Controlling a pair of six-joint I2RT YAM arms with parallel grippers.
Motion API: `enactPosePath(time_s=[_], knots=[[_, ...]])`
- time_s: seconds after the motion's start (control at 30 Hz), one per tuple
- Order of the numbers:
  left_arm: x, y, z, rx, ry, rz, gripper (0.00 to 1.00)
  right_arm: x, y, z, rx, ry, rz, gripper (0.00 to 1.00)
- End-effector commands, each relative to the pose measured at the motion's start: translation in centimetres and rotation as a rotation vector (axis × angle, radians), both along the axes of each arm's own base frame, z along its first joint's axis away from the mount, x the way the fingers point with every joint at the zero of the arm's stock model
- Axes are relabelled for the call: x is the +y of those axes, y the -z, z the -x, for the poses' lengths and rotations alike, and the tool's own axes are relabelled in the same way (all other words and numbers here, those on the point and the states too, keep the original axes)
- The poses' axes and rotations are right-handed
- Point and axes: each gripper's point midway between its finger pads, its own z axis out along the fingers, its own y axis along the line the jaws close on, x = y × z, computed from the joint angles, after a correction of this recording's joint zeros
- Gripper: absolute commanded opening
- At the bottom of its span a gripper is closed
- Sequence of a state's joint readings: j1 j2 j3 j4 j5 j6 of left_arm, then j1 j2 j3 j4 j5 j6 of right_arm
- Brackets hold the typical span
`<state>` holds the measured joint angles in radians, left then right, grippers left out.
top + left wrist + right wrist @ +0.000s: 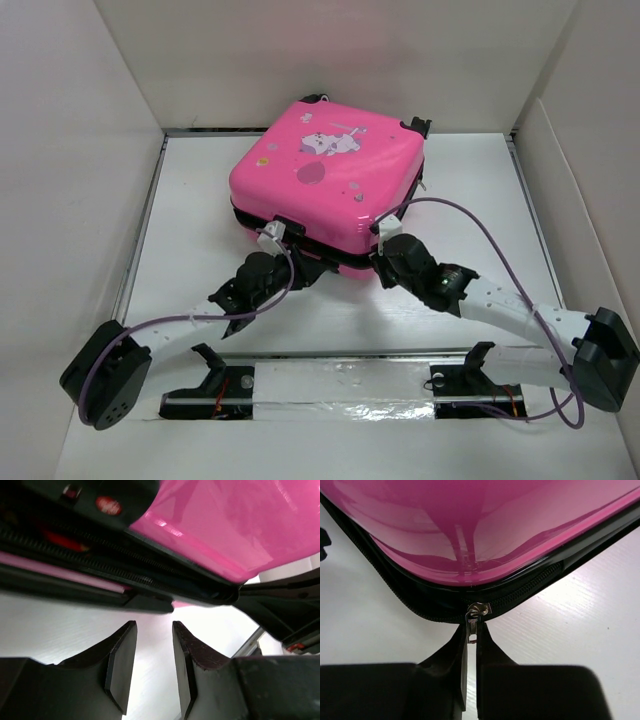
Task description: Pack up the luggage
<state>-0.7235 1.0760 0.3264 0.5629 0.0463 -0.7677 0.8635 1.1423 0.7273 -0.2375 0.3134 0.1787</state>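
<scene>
Between the white side walls (60, 150), toward the rear of the table (190, 260), the suitcase (328, 175) lies flat, print side up. Table surface shows on both sides and in front of it. The shell is glossy hot pink with a cartoon animal and balloon, and a black zip track follows the seam. Left gripper (154, 627): fingers spread, empty, just short of the near edge. Right gripper (471, 632): fingers pinch the zip pull (472, 625) at the near right corner.
</scene>
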Motion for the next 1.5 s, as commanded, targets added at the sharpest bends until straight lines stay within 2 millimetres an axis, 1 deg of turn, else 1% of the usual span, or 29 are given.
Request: enactPosePath(time_s=[0.0,0.1,0.23,0.27,0.3,0.37,0.47,0.5,0.53,0.6,0.63,0.7,0.77,0.87,0.9,0.93,1.0,1.03,1.07,1.1,1.13,1.17,1.27,1.3,1.33,1.37,1.4,1.43,1.47], knots=[[-1.4,-4.5,-2.1,-0.125,-0.02,0.092,0.31,1.0,-2.0,-1.3,-0.044,0.012,-0.056,0.0],[-2.1,-4.5,-2.9,-0.123,-0.022,0.09,0.31,0.5,-2.3,-0.4,-0.039,0.019,-0.077,0.0],[-3.3,-4.7,-3.8,-0.125,-0.013,0.12,0.3,1.0,-3.4,2.3,-0.032,-0.049,-0.161,0.0],[-3.6,-4.0,-4.0,-0.109,-0.01,0.11,0.3,1.6,-3.7,3.1,-0.031,-0.084,-0.191,0.0],[-4.0,-4.6,-4.3,-0.121,-0.007,0.126,0.3,2.6,-5.0,4.0,-0.04,-0.139,-0.258,0.0],[-4.7,-4.0,-4.5,-0.11,0.0,0.121,0.29,3.9,-5.4,5.2,-0.026,-0.198,-0.316,0.0],[-6.6,-4.5,-3.8,-0.121,0.032,0.124,0.29,7.5,-6.4,7.3,-0.005,-0.317,-0.374,0.0],[-7.1,-5.0,-3.8,-0.133,0.037,0.127,0.29,9.4,-7.1,8.5,-0.008,-0.378,-0.406,0.0],[-7.4,-5.2,-3.9,-0.139,0.027,0.125,0.29,10.7,-6.3,8.8,0.017,-0.392,-0.392,0.0],[-7.8,-5.5,-4.1,-0.142,0.029,0.133,0.29,13.6,-9.2,9.1,-0.034,-0.435,-0.481,0.0],[-8.2,-5.5,-3.8,-0.138,0.046,0.14,0.29,15.0,-8.7,9.5,-0.022,-0.453,-0.483,0.0],[-8.6,-5.2,-3.9,-0.129,0.052,0.144,0.28,16.9,-10.8,9.0,-0.071,-0.452,-0.553,0.0],[-8.5,-5.0,-3.8,-0.127,0.052,0.14,0.28,17.7,-10.4,8.3,-0.079,-0.432,-0.559,0.0],[-8.3,-5.0,-3.0,-0.135,0.084,0.137,0.32,17.1,-10.7,7.4,-0.135,-0.366,-0.639,0.0],[-8.0,-4.4,-2.8,-0.125,0.086,0.111,0.34,16.2,-9.5,7.3,-0.139,-0.343,-0.639,0.0],[-7.6,-4.4,-2.6,-0.119,0.08,0.101,0.35,15.6,-9.3,7.4,-0.132,-0.321,-0.652,0.0],[-6.0,-4.9,-2.0,-0.116,0.069,0.092,0.5,13.8,-9.6,7.4,-0.147,-0.281,-0.663,0.0],[-5.4,-5.2,-1.7,-0.111,0.071,0.088,0.54,13.0,-8.5,7.6,-0.136,-0.271,-0.643,0.0],[-4.4,-7.4,-1.4,-0.146,0.061,0.119,0.6,12.5,-8.4,7.7,-0.134,-0.266,-0.638,0.0],[-3.0,-6.5,-1.1,-0.101,0.041,0.074,0.62,11.8,-8.1,7.5,-0.132,-0.251,-0.628,0.0],[-2.1,-7.3,-0.8,-0.111,0.025,0.062,0.64,11.2,-8.1,7.8,-0.134,-0.256,-0.634,0.0],[-0.9,-10.2,-0.3,-0.164,0.004,0.098,0.64,11.0,-8.0,8.0,-0.13,-0.263,-0.635,0.0],[2.9,-14.3,-1.0,-0.217,-0.146,0.084,0.68,10.4,-7.1,8.2,-0.121,-0.273,-0.621,0.0],[3.6,-17.0,-1.7,-0.255,-0.182,0.1,0.69,10.5,-6.9,8.4,-0.115,-0.281,-0.618,0.0],[5.7,-17.7,-3.4,-0.263,-0.265,0.079,0.69,10.4,-6.7,8.5,-0.114,-0.288,-0.614,0.0],[6.4,-17.3,-4.9,-0.244,-0.296,0.036,0.69,10.4,-6.8,8.7,-0.113,-0.298,-0.617,0.0],[7.3,-18.5,-6.1,-0.246,-0.325,0.036,0.68,10.4,-6.6,8.8,-0.11,-0.304,-0.614,0.0],[7.5,-18.3,-6.9,-0.227,-0.299,0.038,0.66,10.3,-6.6,8.8,-0.116,-0.305,-0.613,0.0],[10.6,-17.3,-9.6,-0.176,-0.382,0.034,0.63,10.3,-6.7,8.8,-0.12,-0.307,-0.612,0.0]])
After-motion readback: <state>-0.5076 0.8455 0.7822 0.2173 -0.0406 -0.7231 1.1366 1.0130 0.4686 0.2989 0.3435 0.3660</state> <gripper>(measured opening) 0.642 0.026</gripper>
